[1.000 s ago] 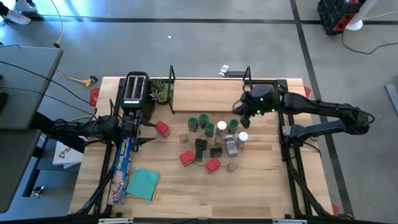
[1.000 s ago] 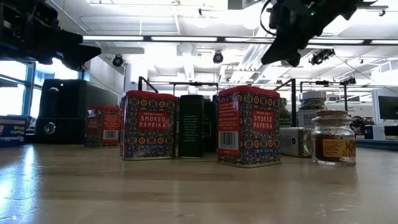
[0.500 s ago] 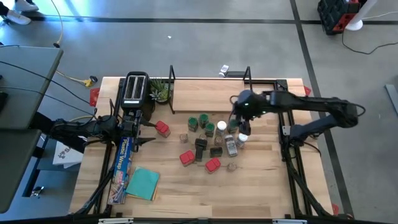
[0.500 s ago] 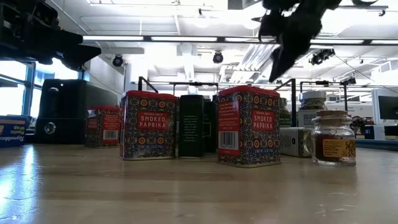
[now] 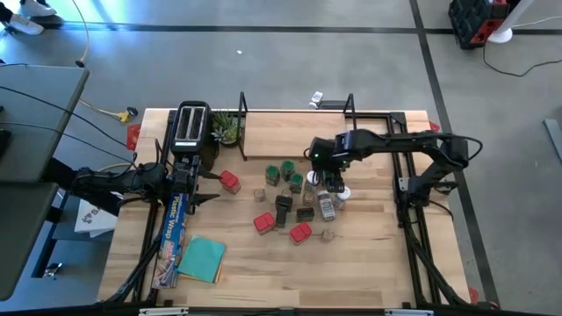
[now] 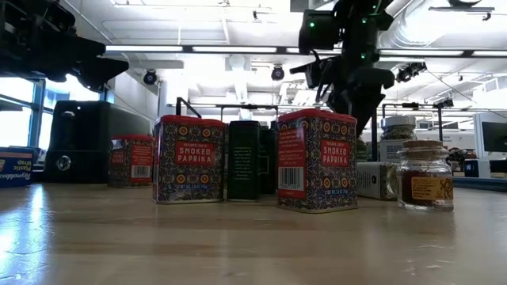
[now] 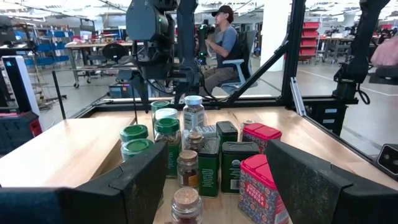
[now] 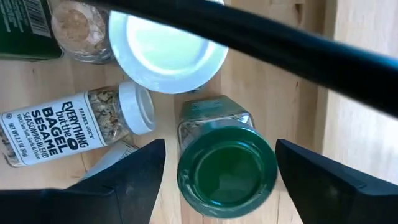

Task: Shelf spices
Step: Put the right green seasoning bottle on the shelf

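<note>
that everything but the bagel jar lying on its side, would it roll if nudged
Probably yes: the bagel seasoning jar lies on its side and looks round, so a sideways nudge may roll it. Its smooth label may feel slick. The neighbouring white-lidded jar could stop it.

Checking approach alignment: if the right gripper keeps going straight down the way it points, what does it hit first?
Most likely the green-lidded jar: it sits centred between the open fingers of the right gripper, lid up, standing beside the white-lidded jar. How far above it the gripper is, is unclear.
</note>
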